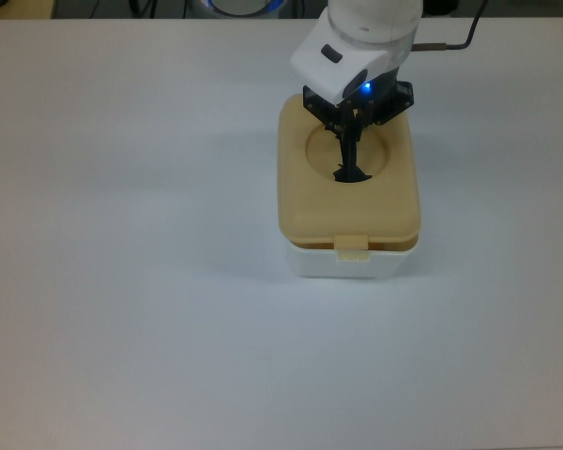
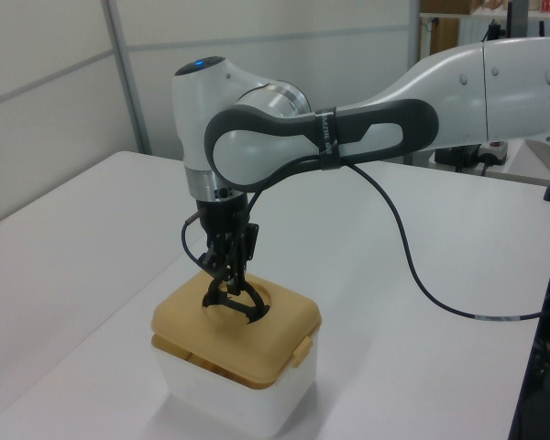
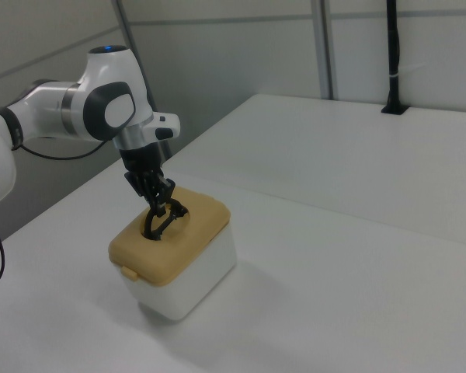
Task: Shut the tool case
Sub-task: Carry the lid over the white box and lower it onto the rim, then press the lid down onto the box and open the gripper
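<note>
The white tub (image 1: 352, 265) of the tool case stands on the table, and its tan lid (image 1: 347, 206) lies over it and covers the whole opening. A thin dark slit shows under the lid's front edge by the tab (image 1: 352, 246). My gripper (image 1: 350, 161) points straight down into the lid's round recess, shut on the black handle (image 1: 350, 174). In the left view the gripper (image 2: 227, 282) holds the handle (image 2: 231, 304) in the lid's recess. The right view shows the same grip (image 3: 157, 211) on the lid (image 3: 179, 241). The tub's contents are hidden.
The white table (image 1: 122, 281) spreads around the case on all sides. A black cable (image 2: 412, 247) hangs from my arm across the left view's right. A black post (image 3: 392, 54) stands at the table's far edge in the right view.
</note>
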### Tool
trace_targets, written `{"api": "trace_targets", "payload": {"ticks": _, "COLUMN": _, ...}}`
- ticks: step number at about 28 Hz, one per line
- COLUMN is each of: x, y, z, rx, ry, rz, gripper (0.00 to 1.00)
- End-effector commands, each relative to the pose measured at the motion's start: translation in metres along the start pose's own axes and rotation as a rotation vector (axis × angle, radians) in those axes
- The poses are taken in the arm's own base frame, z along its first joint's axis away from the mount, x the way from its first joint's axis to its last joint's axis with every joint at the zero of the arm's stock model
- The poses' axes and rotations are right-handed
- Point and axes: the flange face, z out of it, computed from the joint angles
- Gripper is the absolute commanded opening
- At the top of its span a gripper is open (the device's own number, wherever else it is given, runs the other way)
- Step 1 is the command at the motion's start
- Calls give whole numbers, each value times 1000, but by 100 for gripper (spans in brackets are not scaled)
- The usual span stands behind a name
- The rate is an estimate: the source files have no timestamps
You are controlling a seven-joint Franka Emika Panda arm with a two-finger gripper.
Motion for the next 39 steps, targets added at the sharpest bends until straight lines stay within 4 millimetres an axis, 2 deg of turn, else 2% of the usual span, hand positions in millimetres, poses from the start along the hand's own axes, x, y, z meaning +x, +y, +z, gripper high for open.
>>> {"api": "trace_targets", "payload": {"ticks": 1, "x": 3, "y": -12, "z": 1, "rx": -13, "ry": 27, "rz": 14, "gripper": 0}}
{"api": "trace_targets", "payload": {"ticks": 7, "x": 5, "y": -12, "z": 6, "rx": -14, "ry": 22, "rz": 19, "gripper": 1}}
{"api": "trace_targets", "payload": {"ticks": 10, "x": 6, "y": -11, "z": 5, "rx": -12, "ry": 30, "rz": 26, "gripper": 11}}
{"api": "trace_targets", "payload": {"ticks": 11, "x": 7, "y": -11, "z": 5, "rx": -12, "ry": 32, "rz": 32, "gripper": 18}}
{"api": "trace_targets", "payload": {"ticks": 12, "x": 7, "y": -11, "z": 5, "rx": -11, "ry": 32, "rz": 38, "gripper": 43}}
{"api": "trace_targets", "payload": {"ticks": 13, "x": 7, "y": -11, "z": 6, "rx": -12, "ry": 30, "rz": 41, "gripper": 54}}
{"api": "trace_targets", "payload": {"ticks": 16, "x": 7, "y": -11, "z": 6, "rx": -12, "ry": 30, "rz": 55, "gripper": 75}}
{"api": "trace_targets", "payload": {"ticks": 17, "x": 7, "y": -11, "z": 6, "rx": -12, "ry": 30, "rz": 63, "gripper": 94}}
{"api": "trace_targets", "payload": {"ticks": 18, "x": 7, "y": -11, "z": 6, "rx": -11, "ry": 30, "rz": 64, "gripper": 100}}
{"api": "trace_targets", "payload": {"ticks": 31, "x": 4, "y": -9, "z": 1, "rx": -37, "ry": 35, "rz": 59, "gripper": 100}}
{"api": "trace_targets", "payload": {"ticks": 39, "x": -6, "y": -2, "z": -24, "rx": -55, "ry": 53, "rz": 56, "gripper": 100}}
